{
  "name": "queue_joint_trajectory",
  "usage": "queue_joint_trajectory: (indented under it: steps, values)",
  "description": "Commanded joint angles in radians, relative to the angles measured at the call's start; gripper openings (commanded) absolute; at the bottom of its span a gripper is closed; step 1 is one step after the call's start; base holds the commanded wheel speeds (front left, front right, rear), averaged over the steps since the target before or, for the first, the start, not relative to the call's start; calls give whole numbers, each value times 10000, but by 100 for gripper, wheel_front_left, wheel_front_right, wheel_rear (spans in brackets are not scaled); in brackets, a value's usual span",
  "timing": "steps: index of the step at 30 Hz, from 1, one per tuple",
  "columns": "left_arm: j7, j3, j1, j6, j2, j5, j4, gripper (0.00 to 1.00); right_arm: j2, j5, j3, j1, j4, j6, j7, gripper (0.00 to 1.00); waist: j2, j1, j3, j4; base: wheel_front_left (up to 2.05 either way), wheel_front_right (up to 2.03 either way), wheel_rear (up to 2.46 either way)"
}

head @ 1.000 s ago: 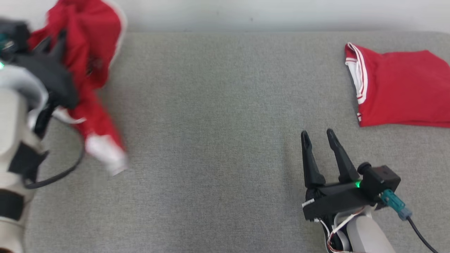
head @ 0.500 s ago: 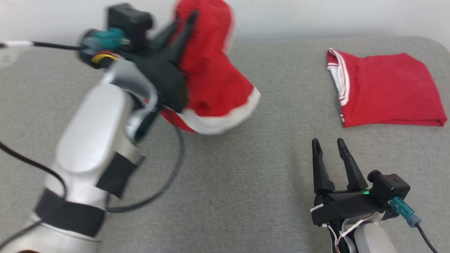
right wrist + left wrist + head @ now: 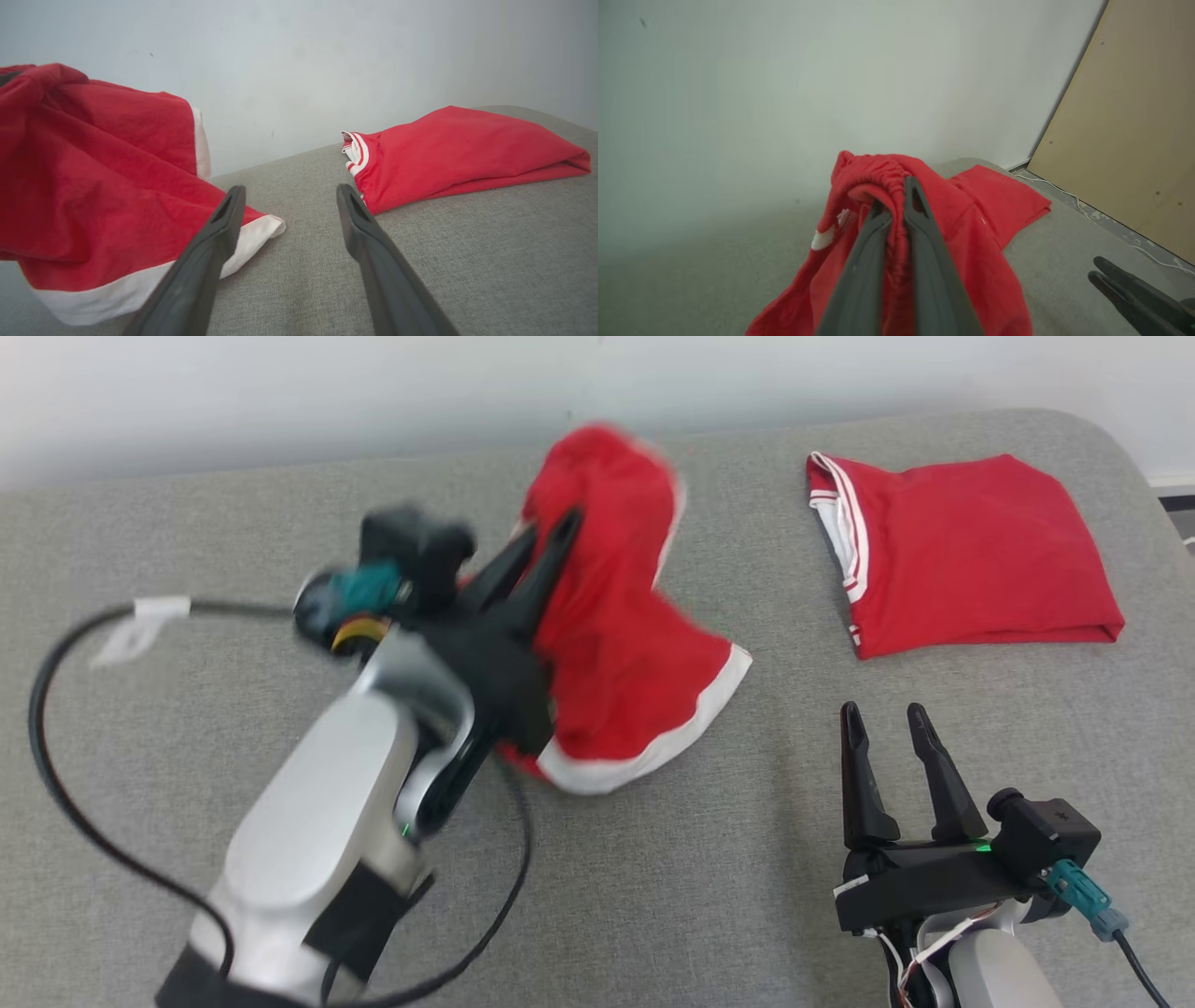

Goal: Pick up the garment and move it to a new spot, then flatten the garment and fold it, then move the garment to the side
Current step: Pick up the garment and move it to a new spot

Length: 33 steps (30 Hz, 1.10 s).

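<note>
The garment (image 3: 621, 635) is a red cloth piece with a white hem, hanging bunched above the middle of the grey padded table (image 3: 653, 896). My left gripper (image 3: 551, 527) is shut on its gathered edge. In the left wrist view the dark fingers (image 3: 924, 261) pinch a gathered red seam of the garment (image 3: 952, 233). The garment's white hem (image 3: 140, 284) trails down to the table in the right wrist view. My right gripper (image 3: 884, 714) stands open near the front right, with nothing between its fingers (image 3: 373, 242).
A second red garment (image 3: 962, 555), folded with white-striped trim, lies at the back right of the table, also seen as a folded red pile (image 3: 462, 149). A pale wall (image 3: 280, 392) runs behind the table. My left arm's black cable (image 3: 56, 775) loops over the left side.
My left arm has swung the garment from the far left toward the table's middle. The head camera has turned too. My right gripper stays open but has shifted a little.
</note>
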Motion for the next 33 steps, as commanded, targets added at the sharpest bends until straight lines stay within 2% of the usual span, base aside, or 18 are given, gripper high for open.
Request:
queue_joint_trajectory:
  steps: [1, 10, 14, 15, 16, 17, 18, 27, 33]
  values:
    - [-106, 62, 341, 76, 157, -104, -28, 0, 4, -47, -20, 112, 27, 1, -47, 100, 0, 0, -24, -16, 0, 0, 0]
    - [-828, 438, 1927, 581, 1107, 97, 248, 0, 4, -243, -67, 276, 216, 1, -48, 100, 0, 0, -259, 201, 0, 0, 0]
    - [-1215, 520, 2208, 585, 1261, 94, 644, 0, 2, -286, -21, 323, 291, 1, -36, 100, 0, 0, -359, 257, 0, 0, 0]
    - [-1343, 538, 2243, 581, 1227, 68, 741, 7, 4, -288, -25, 335, 300, 1, -26, 100, 0, 0, -383, 277, 0, 0, 0]
    - [-1468, 549, 2278, 565, 1192, 32, 832, 27, 4, -294, -24, 345, 304, 1, -15, 100, 0, 0, -400, 294, 0, 0, 0]
    - [-1623, 533, 2300, 563, 1170, 71, 925, 58, 3, -300, -33, 369, 300, 1, -9, 100, 0, 0, -419, 321, 0, 0, 0]
    - [-1802, 529, 2331, 593, 1118, 106, 990, 100, 3, -299, -35, 398, 293, 1, 6, 100, 0, 0, -432, 351, 0, 0, 0]
    - [-3134, 564, 2929, 821, 801, 115, 1321, 100, 1, -280, -69, 717, 278, 1, 129, 100, 0, 0, -781, 706, 0, 0, 0]
    - [-3490, 692, 3826, 1009, 782, -38, 1063, 100, 3, -250, -72, 933, 216, 1, 245, 100, 0, 0, -1162, 891, 0, 0, 0]
